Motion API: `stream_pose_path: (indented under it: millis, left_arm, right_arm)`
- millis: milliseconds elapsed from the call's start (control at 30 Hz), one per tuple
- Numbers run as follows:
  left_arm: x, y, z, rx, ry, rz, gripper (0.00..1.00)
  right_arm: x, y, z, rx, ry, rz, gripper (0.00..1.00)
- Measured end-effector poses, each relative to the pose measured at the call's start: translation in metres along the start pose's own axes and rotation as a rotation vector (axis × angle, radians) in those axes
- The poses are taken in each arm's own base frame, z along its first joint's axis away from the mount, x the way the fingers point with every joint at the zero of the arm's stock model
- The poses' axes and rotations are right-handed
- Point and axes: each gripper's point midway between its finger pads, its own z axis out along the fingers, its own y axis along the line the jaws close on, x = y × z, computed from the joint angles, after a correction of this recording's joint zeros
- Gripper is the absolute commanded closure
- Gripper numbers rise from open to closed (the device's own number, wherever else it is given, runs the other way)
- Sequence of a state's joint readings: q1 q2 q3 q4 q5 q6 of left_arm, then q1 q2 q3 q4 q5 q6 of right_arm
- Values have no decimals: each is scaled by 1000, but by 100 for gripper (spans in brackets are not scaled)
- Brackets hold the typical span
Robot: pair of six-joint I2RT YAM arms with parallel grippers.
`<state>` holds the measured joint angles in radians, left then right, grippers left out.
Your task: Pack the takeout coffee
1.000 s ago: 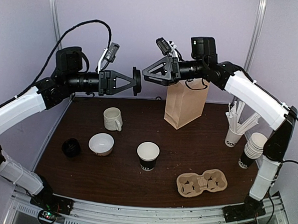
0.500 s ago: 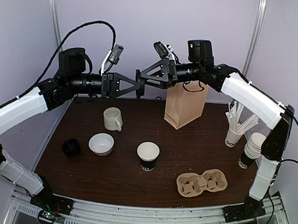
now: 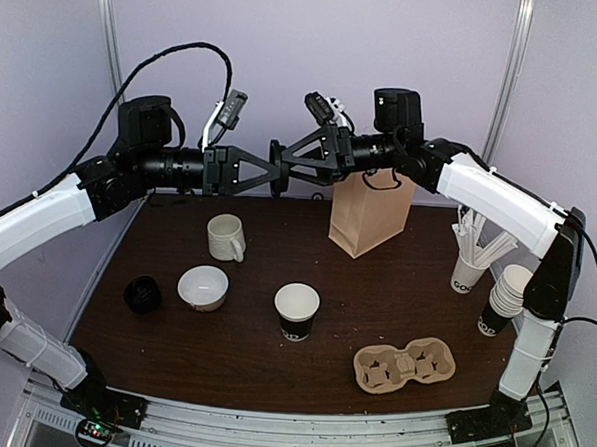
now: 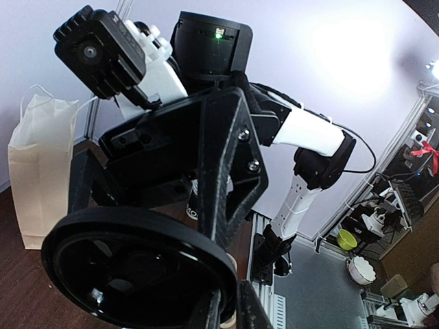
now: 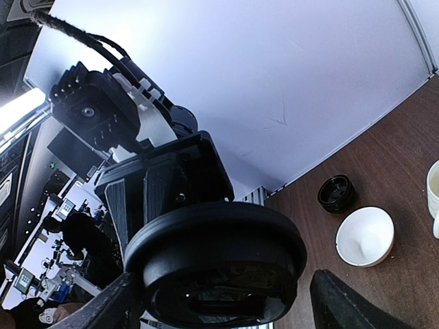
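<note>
No lidded black cup shows. A single open black paper cup [image 3: 296, 312] with a white inside stands mid-table. My left gripper [image 3: 269, 174] is high above the table's back and shut on the rim of a black plastic lid [image 3: 275, 170], held on edge. In the left wrist view the lid [image 4: 137, 267] fills the lower left, its rim pinched at my gripper [image 4: 230, 308]. My right gripper [image 3: 282, 163] faces it, open. In the right wrist view its fingers [image 5: 343, 301] stand either side of the lid [image 5: 219, 247], the right one apart from it.
A brown paper bag [image 3: 371, 212] stands at the back right. A cream mug [image 3: 226, 237], a white bowl [image 3: 203, 287] and a second black lid [image 3: 143, 294] are on the left. A cardboard cup carrier [image 3: 404, 365] lies front right. A stack of cups [image 3: 505, 299] and a cup of stirrers [image 3: 469, 257] stand at the right edge.
My right gripper has moved left until its open fingers stand around the lid. My left gripper has moved slightly right with the lid in it.
</note>
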<state>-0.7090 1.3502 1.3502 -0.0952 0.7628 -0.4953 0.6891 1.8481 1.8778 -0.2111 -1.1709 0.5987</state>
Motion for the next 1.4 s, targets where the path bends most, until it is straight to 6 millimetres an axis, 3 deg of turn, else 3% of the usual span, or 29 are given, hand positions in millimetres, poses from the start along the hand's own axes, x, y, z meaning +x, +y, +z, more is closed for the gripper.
stream_pose_path:
  millis: [533,767,933,1067,1133,1233,1300,1400]
  left_arm:
    - [-2,2,0,-13,-7,29,83]
    - [-1,6,0,-41,-10,40,64]
    - [10,16,-8,-126,32,37,51]
    - [16,26,-33,-288,43,53,52]
    - [26,39,-47,-402,58,48,53]
    - [59,69,-56,-535,147,6,54]
    - [97,96,-52,-592,251,-35,54]
    - [171,131,-52,-652,433,-121,54]
  right_arm:
    - [-1,5,2,-50,-10,13,32]
    - [1,2,2,-44,-3,9,32]
    - [7,-10,-3,12,15,-9,32]
    - [10,-33,-18,168,36,-102,31]
    - [18,-47,-27,261,68,-161,31]
    - [34,-64,-40,378,138,-223,31]
    - [45,-71,-49,444,190,-264,31]
    - [60,-78,-62,519,267,-313,31]
